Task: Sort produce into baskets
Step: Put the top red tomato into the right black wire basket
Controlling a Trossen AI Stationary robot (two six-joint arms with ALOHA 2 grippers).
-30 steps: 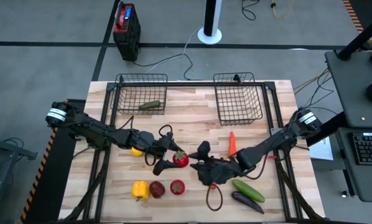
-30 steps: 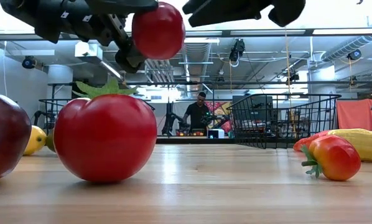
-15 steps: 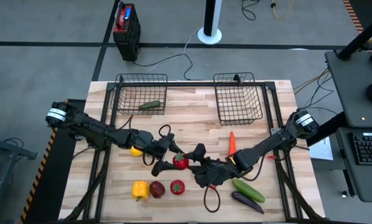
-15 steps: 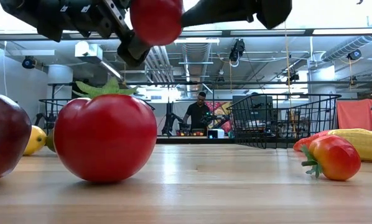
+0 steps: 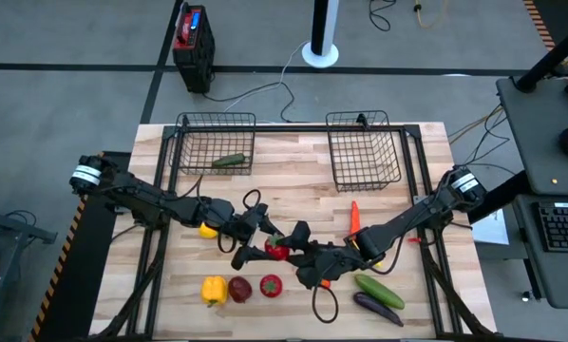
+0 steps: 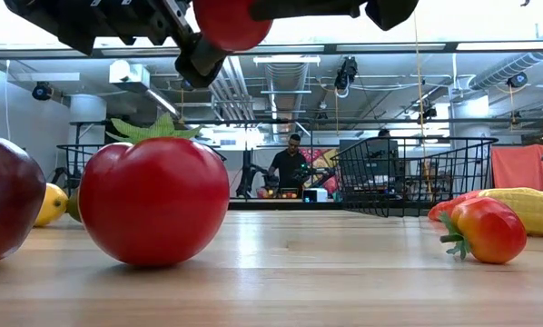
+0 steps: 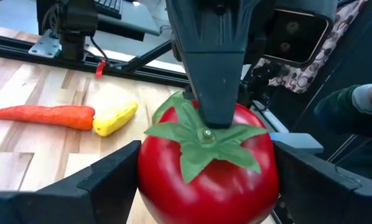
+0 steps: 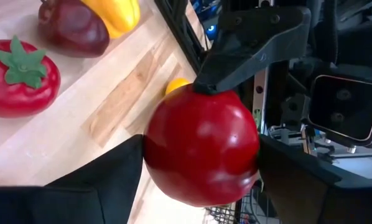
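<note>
At mid-bench, above the wood: one red tomato (image 5: 275, 248) held aloft between two tools. Left tool (image 5: 258, 240) grips it, fingers (image 7: 105, 180) spread wide against its sides, green calyx facing that arm's camera. Right tool (image 5: 298, 249) meets it from the opposite side, its fingers (image 8: 105, 180) flanking the fruit; whether they press on it, I cannot tell.

On the bench (image 5: 293, 180):
- second tomato (image 5: 271, 284), dark red fruit (image 5: 239, 288) and yellow pepper (image 5: 214, 289), in a row near the front edge
- lemon (image 5: 208, 230) under the left arm
- carrot (image 5: 354, 218); cucumber (image 5: 378, 290); eggplant (image 5: 377, 306)

Left basket (image 5: 216, 142): holds one green cucumber piece (image 5: 229, 161). Right basket (image 5: 363, 149): far side, right.
</note>
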